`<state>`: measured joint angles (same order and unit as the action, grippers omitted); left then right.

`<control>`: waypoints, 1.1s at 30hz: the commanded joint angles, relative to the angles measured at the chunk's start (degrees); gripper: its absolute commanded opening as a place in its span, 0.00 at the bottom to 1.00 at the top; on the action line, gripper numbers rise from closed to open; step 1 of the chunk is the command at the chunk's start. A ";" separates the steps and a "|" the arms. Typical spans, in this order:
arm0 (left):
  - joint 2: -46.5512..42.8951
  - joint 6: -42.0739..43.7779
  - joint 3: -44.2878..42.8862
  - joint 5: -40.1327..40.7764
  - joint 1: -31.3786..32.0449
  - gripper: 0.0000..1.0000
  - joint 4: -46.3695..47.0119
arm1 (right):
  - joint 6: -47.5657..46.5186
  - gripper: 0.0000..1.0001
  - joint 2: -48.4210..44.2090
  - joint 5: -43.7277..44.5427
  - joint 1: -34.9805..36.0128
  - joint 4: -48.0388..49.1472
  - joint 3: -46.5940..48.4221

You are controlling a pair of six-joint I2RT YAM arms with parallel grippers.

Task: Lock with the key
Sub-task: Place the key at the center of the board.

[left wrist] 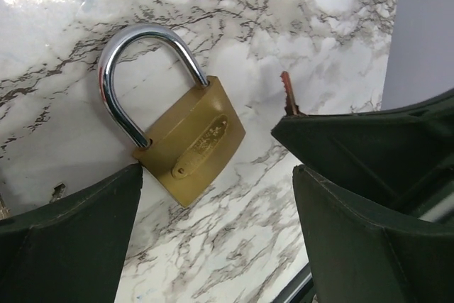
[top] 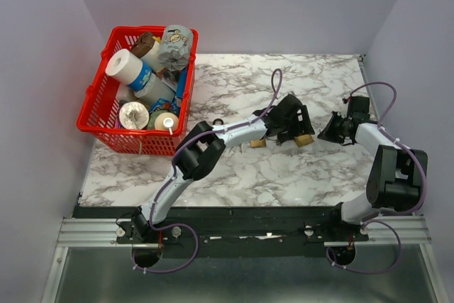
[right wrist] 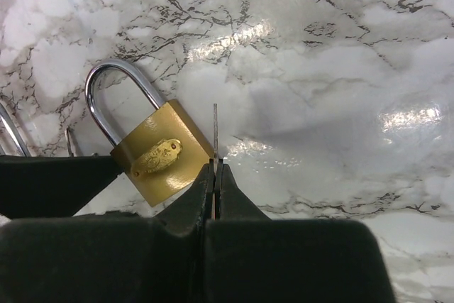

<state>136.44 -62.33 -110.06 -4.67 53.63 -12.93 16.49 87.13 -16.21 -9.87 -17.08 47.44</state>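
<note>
A brass padlock [left wrist: 188,140] with a steel shackle lies flat on the marble table; it also shows in the right wrist view [right wrist: 159,157] and the top view [top: 303,140]. My left gripper [left wrist: 216,246] is open, and the padlock's lower corner lies between its fingertips. My right gripper [right wrist: 215,164] is shut on the key [right wrist: 215,129], which is held edge-on with its blade pointing out just right of the padlock's body. The key tip [left wrist: 287,94] shows in the left wrist view, a little apart from the padlock. In the top view both grippers, left [top: 294,129] and right [top: 328,133], meet at the padlock.
A second brass padlock [top: 257,142] lies just left of the left gripper. A red basket [top: 96,108] full of bottles and rolls stands at the back left. A small dark object [top: 217,121] lies near the basket. Walls close in on the left, the right and the back.
</note>
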 commanded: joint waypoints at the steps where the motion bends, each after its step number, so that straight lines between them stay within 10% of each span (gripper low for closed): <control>1: -8.81 3.96 1.24 1.15 -0.71 0.93 4.67 | -1.11 0.01 0.58 -0.05 -0.24 1.87 1.60; 33: -37.83 17.94 23.05 -1.22 -16.80 0.95 -3.59 | -2.96 0.01 8.76 -5.24 1.08 -5.77 4.24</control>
<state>101.38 -44.58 -87.53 -5.23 36.73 -16.47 14.31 96.25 -20.18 -9.47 -19.25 51.83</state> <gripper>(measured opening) 0.951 0.013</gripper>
